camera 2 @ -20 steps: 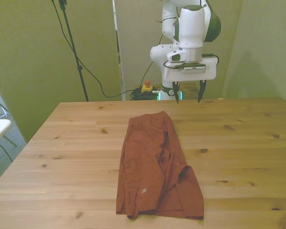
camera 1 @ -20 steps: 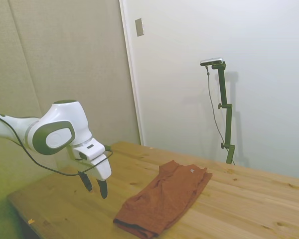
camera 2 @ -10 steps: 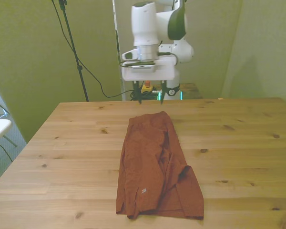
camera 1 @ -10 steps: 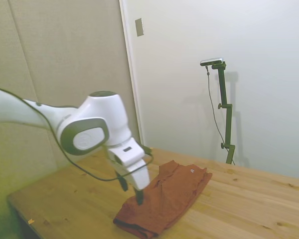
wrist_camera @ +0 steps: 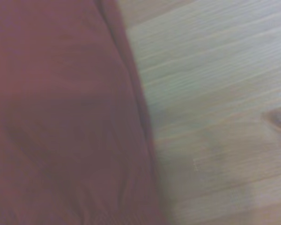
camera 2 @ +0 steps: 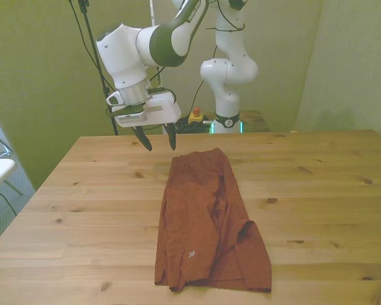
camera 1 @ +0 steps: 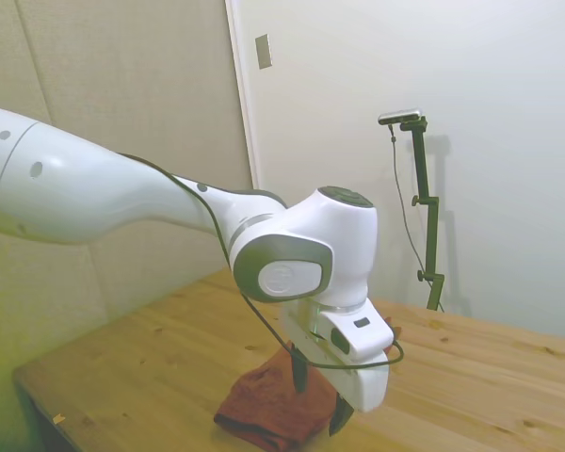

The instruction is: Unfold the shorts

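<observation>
Only front view shows whole shorts – folded; fingers apart, empty, above table.

White arm — grey joints, black cable

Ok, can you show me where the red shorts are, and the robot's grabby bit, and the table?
shorts (camera 2: 206,222), front view, middle of the folded fabric.
end effector (camera 2: 157,140), front view, midway between its two dark fingertips.
table (camera 2: 324,190), front view, bare wood toward the front view's right.
</observation>
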Controlling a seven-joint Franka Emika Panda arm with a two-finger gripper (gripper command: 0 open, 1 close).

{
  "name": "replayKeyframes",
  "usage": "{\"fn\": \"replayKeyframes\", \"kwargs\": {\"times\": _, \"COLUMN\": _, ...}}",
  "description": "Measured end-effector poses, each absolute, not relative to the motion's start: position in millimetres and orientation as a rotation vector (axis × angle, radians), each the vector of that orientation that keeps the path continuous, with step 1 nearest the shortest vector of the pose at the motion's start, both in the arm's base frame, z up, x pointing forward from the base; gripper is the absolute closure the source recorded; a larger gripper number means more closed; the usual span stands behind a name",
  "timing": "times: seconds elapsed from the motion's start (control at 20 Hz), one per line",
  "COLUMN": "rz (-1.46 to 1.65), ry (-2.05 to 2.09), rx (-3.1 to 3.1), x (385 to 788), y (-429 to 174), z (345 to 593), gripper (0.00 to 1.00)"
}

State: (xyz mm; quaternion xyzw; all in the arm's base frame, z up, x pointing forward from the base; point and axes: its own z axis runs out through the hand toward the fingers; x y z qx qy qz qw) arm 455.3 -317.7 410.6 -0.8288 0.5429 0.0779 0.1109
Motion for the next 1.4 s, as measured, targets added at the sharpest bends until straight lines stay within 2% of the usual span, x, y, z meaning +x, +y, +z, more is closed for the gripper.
{"fn": "replayKeyframes", "kwargs": {"times": 0.35, "rz": 0.439, "ry": 1.351, "rx": -2.342, "x": 466, "y": -345, "z": 374, "gripper": 0.0}}
{"fn": "replayKeyframes", "kwargs": {"times": 0.7, "rz": 0.526, "ry": 1.222, "rx": -2.355, "x": 484, "y": -337, "z": 343, "gripper": 0.0}}
{"fn": "replayKeyframes", "kwargs": {"times": 0.75, "rz": 0.524, "ry": 1.197, "rx": -2.349, "x": 485, "y": -335, "z": 343, "gripper": 1.0}}
{"fn": "replayKeyframes", "kwargs": {"times": 1.0, "rz": 0.49, "ry": 1.061, "rx": -2.336, "x": 486, "y": -328, "z": 344, "gripper": 1.0}}
{"fn": "replayKeyframes", "kwargs": {"times": 1.4, "rz": 0.486, "ry": 0.939, "rx": -2.34, "x": 480, "y": -316, "z": 334, "gripper": 1.0}}
